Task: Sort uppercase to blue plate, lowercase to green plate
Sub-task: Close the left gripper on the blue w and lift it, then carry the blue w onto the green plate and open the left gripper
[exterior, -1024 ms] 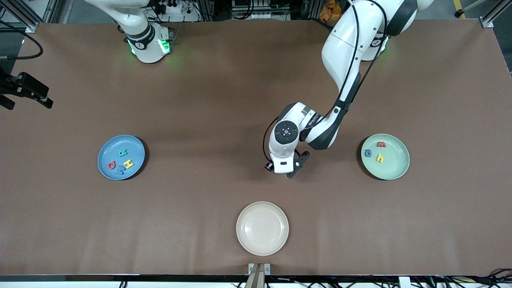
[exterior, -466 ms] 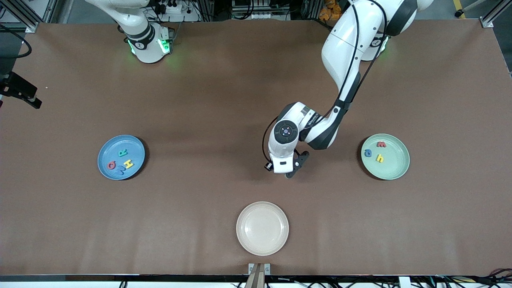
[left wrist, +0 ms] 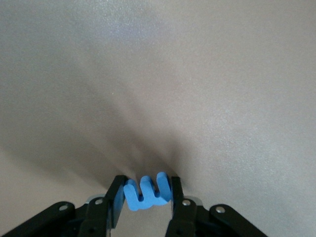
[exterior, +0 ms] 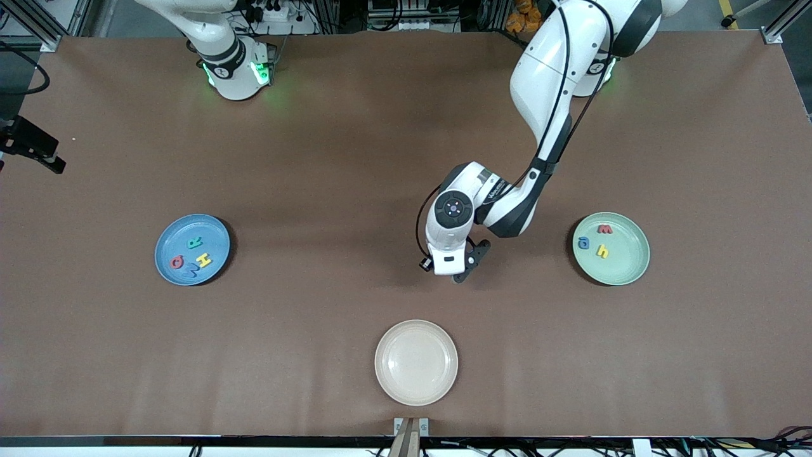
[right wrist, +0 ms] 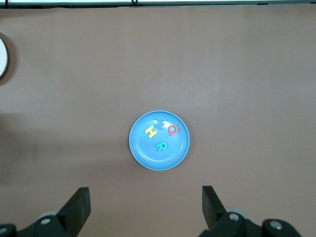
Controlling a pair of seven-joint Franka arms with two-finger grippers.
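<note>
The left pincer is hanging over bare brown surface near the middle, between the blue plate and the green plate, with the cream-white plate lying nearer to the front camera. In the left wrist view its fingers are pinching a small blue foam letter m between them, the letter sitting upright in the grip above the surface. The blue plate is resting toward the right arm's end of the surface and is holding four capitals: a teal-green R, a red Q, a yellow H and a blue N/Z, the last lying just beside the H. The green plate is resting toward the left arm's end and is holding three small letters: a red w/m, a blue a and a yellow h, each apart from the others. The right arm is waiting high up; its pincer is standing spread wide, looking down over the blue plate.
</note>
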